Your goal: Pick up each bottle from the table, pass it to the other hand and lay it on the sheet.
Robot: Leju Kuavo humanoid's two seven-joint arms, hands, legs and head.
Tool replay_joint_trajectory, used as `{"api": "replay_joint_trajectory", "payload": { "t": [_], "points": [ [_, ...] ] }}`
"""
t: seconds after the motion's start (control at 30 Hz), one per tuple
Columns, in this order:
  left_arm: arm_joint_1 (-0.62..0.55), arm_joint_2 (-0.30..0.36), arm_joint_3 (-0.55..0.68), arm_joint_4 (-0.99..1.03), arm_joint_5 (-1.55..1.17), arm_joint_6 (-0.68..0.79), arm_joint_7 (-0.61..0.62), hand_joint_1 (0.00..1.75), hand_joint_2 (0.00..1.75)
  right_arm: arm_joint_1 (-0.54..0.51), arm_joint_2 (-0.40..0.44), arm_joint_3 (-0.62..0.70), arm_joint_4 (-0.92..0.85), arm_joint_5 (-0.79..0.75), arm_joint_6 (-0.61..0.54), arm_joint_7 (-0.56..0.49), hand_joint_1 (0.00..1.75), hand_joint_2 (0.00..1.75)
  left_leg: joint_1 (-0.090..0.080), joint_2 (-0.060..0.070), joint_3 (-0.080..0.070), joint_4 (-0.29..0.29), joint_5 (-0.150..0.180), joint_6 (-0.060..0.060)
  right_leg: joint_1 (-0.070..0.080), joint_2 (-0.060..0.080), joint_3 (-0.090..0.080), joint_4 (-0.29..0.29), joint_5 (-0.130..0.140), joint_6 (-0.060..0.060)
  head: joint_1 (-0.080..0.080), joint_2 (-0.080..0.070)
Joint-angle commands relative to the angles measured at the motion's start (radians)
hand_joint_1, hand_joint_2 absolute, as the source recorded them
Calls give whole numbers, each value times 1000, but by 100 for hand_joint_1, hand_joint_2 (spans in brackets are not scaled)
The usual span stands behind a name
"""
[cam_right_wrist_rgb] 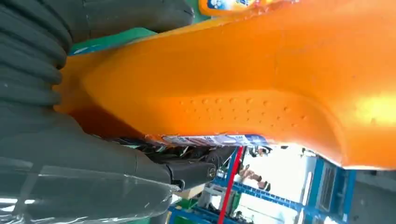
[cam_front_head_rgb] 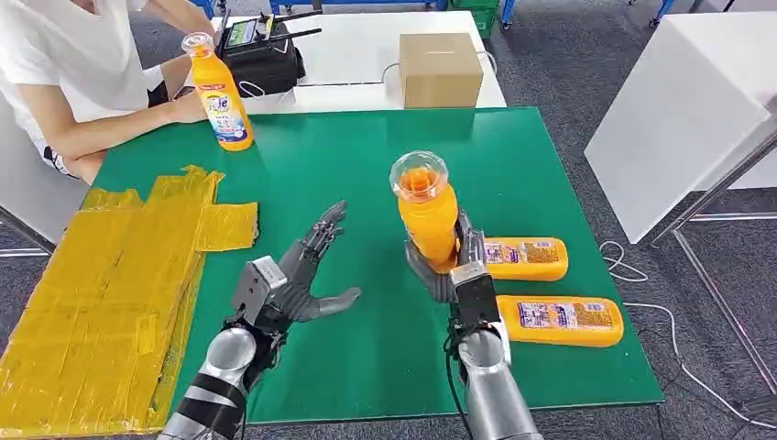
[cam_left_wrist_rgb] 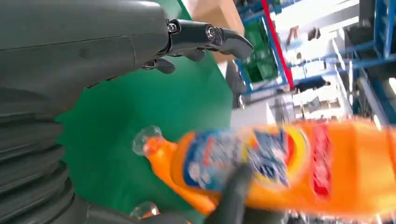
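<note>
Handover: my right hand (cam_front_head_rgb: 455, 266) grips the bottle (cam_front_head_rgb: 426, 209) upright above the tabletop (cam_front_head_rgb: 348, 165); I should bring it between the spread, empty fingers (cam_front_head_rgb: 322, 229) of my left hand (cam_front_head_rgb: 298, 280) before letting go.

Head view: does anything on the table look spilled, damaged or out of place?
No spill or damage shows. The yellow plastic sheet looks crumpled and patched, with a flap jutting onto the green table. Two orange bottles lie flat beside the right hand, awaiting pickup.
</note>
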Motion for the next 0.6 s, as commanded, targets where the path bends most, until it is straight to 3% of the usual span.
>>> {"api": "replay_joint_trajectory", "payload": {
  "t": [0.03, 0.43, 0.6],
  "points": [
    [-124, 25, -125, 151, 29, -20, 9, 0, 175, -173, 18, -7, 282, 37, -3, 8, 175, 175, 0, 1, 3, 0, 0, 0, 0, 0, 3, 0, 0, 0, 0, 0],
    [-125, 27, -123, 152, 51, -20, 10, 0, 175, -188, 20, 10, 328, 60, -19, 13, 175, 175, 0, 0, 4, 0, -1, 0, 0, -1, 4, 0, -1, 0, 0, 0],
    [-140, 20, -96, 163, 96, -20, 19, 0, 175, -202, 23, 129, 413, 68, -63, 24, 175, 175, 0, 2, 3, 0, -1, 0, 0, 1, 3, 0, -1, 0, 0, 0]
  ]
}}
